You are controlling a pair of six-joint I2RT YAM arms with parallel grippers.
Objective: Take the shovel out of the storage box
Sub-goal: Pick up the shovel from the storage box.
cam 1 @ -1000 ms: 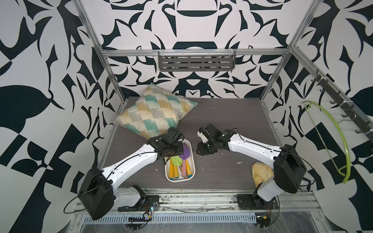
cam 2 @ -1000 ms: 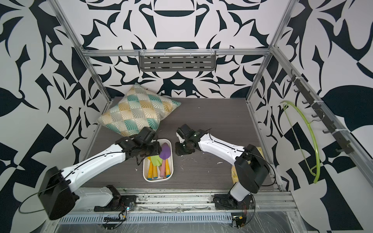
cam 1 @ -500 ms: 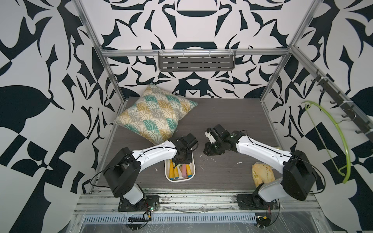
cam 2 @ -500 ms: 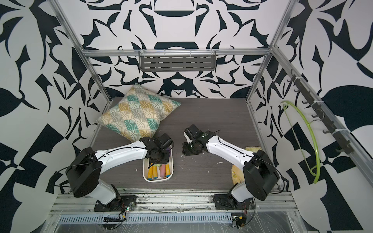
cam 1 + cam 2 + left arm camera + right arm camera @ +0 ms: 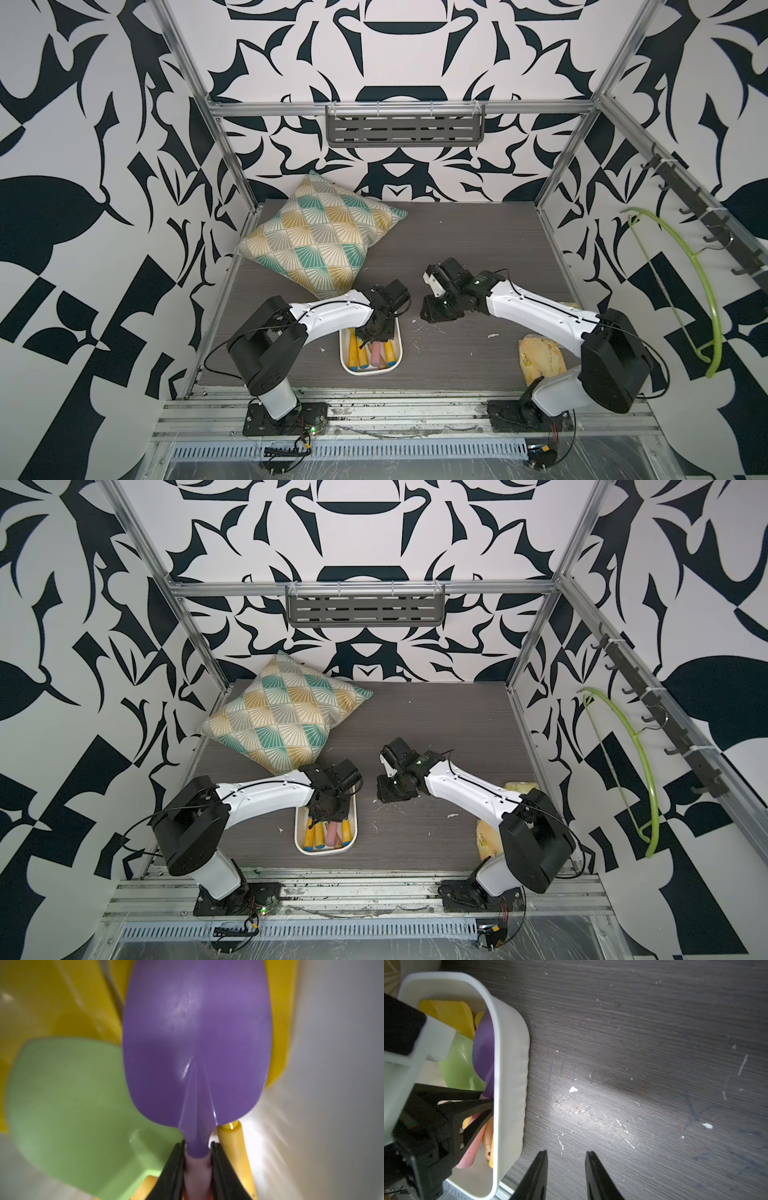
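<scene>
Dipping into storage box (image 5: 510,1084), clasping shovel (image 5: 197,1043).

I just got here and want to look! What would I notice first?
Probably the bold black-and-white walls all around the table. Then the left pincer, shut on the neck of a purple shovel inside the white storage box at the table's front, and the patterned pillow in the far left corner.
</scene>
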